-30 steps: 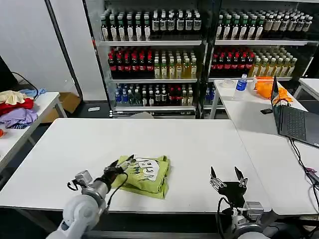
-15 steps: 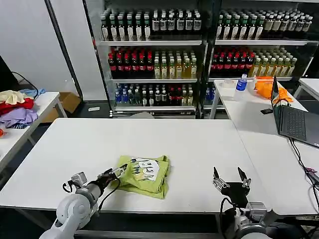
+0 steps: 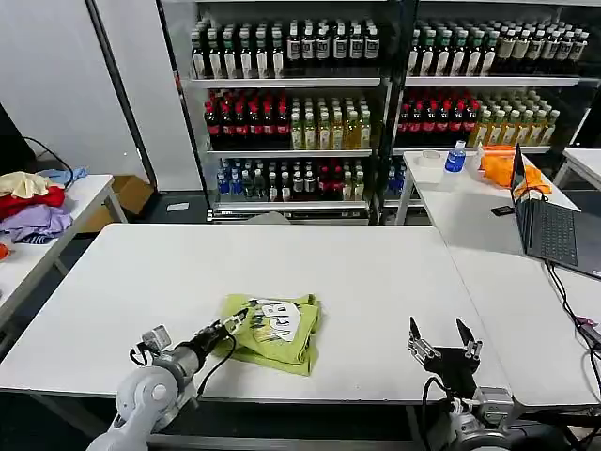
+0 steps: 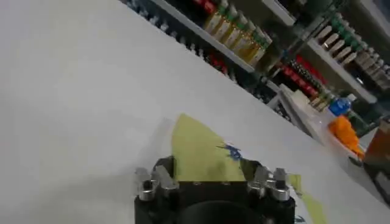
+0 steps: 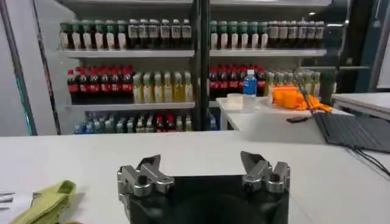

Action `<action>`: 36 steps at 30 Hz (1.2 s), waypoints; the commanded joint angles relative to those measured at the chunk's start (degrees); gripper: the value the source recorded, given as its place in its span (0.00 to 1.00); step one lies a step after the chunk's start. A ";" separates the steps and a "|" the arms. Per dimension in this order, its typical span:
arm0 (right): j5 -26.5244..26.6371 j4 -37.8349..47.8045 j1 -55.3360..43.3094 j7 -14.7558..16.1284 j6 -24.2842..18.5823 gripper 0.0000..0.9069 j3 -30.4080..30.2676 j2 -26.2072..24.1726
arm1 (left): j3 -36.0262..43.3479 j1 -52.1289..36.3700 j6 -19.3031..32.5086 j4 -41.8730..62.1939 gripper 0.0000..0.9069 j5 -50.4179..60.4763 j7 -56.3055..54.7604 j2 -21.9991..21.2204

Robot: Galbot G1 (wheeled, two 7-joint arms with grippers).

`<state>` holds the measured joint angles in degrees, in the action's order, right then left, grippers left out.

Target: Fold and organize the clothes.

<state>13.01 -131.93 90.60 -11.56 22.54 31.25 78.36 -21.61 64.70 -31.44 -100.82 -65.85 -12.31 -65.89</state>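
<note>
The lime yellow-green T-shirt [image 3: 282, 336] lies folded near the front of the white table [image 3: 376, 272], its white printed graphic facing up. My left gripper [image 3: 238, 318] is at the shirt's left edge, low over the table. In the left wrist view the gripper [image 4: 210, 175] is open and the yellow fabric [image 4: 198, 149] reaches in between its fingers. My right gripper [image 3: 441, 336] stands open near the table's front edge, to the right of the shirt and apart from it, with nothing between its fingers [image 5: 149, 167]. The right wrist view catches a corner of the shirt [image 5: 49, 204].
A side table on the left holds a pile of red, purple and cream garments [image 3: 28, 202]. The right-hand table carries an open laptop [image 3: 554, 230], an orange cloth [image 3: 502, 164] and a water bottle [image 3: 454, 155]. Shelves of bottles [image 3: 300, 113] stand behind.
My left gripper moved down to the shirt's left edge. My right gripper shifted slightly to the right.
</note>
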 commanded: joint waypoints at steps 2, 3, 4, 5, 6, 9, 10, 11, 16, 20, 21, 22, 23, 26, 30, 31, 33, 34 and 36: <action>-0.02 -1.23 1.98 -0.07 -0.17 1.00 0.60 -0.04 | -0.45 -0.32 2.13 2.39 0.02 -4.36 -0.08 -2.71; -0.02 -1.38 2.08 -0.07 -0.16 1.00 0.65 -0.06 | -0.54 -0.23 2.35 2.16 0.02 -4.74 -0.02 -2.77; -0.01 -1.55 2.31 -0.08 -0.15 1.00 0.80 -0.07 | -0.58 0.03 2.62 1.95 0.02 -5.19 0.12 -2.79; 0.03 -1.68 2.39 -0.11 -0.09 1.00 0.90 -0.08 | -0.64 0.23 2.70 1.69 0.02 -5.58 0.27 -2.84; 0.06 -1.79 2.60 -0.15 -0.03 1.00 1.13 -0.22 | -0.74 0.28 2.72 1.54 0.02 -5.90 0.34 -2.90; 0.21 -2.93 3.64 -0.07 -0.06 1.00 2.01 -0.91 | -1.74 0.44 2.64 0.37 0.02 -8.82 0.11 -3.44; 0.49 -3.49 4.04 -0.04 -0.05 1.00 2.53 -0.96 | -2.37 0.54 2.56 -0.06 0.02 -9.98 0.11 -3.52; 0.64 -3.68 4.09 -0.06 -0.03 1.00 2.80 -0.92 | -2.62 0.60 2.54 -0.49 0.02 -10.14 0.13 -3.53; 0.65 -5.07 5.09 -0.13 0.10 1.00 3.27 -0.61 | -6.48 1.04 1.87 -2.15 0.02 -17.15 -0.43 -2.84; 0.85 -5.36 5.46 -0.18 0.05 1.00 4.03 -0.88 | -12.19 1.01 2.21 -3.20 0.02 -20.43 -1.00 1.00; 1.02 -5.25 5.50 -0.27 0.04 1.00 4.32 -0.93 | -13.56 1.02 2.09 -3.26 0.02 -20.82 -1.01 2.95; 1.20 -5.18 5.51 -0.33 0.03 1.00 4.49 -1.04 | -15.70 1.04 2.03 -3.23 0.02 -21.37 -1.10 5.00; 1.30 -5.13 5.51 -0.35 0.00 1.00 4.74 -1.16 | -17.35 0.96 1.68 -2.96 0.02 -21.95 -1.14 7.68; 1.68 -5.18 5.41 -0.30 -0.18 1.00 5.16 -1.65 | -24.15 -0.12 0.35 -0.75 0.02 -21.75 -1.05 14.47; 2.15 -5.02 4.64 -0.32 -0.29 1.00 5.17 -2.26 | -28.93 -3.20 0.75 2.63 0.02 -10.96 2.85 24.78; 2.15 -5.05 4.58 -0.32 -0.29 1.00 5.15 -2.23 | -29.07 -4.06 0.83 2.73 0.02 -10.38 3.71 25.62; 2.23 -5.26 4.23 -0.33 -0.30 1.00 4.91 -2.15 | -28.00 -6.87 0.68 1.74 0.02 -5.01 5.38 28.85; 2.27 -5.32 4.14 -0.35 -0.28 1.00 4.77 -2.15 | -27.27 -7.31 0.66 1.48 0.02 -3.97 5.55 29.23; 2.21 -5.43 4.11 -0.34 -0.35 1.00 4.62 -2.00 | -23.58 -7.41 1.00 -3.98 0.02 1.95 7.12 29.51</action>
<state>15.03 -136.70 94.87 -11.86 22.30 35.72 76.41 -41.17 62.58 -30.64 -100.56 -79.47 -10.99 -52.20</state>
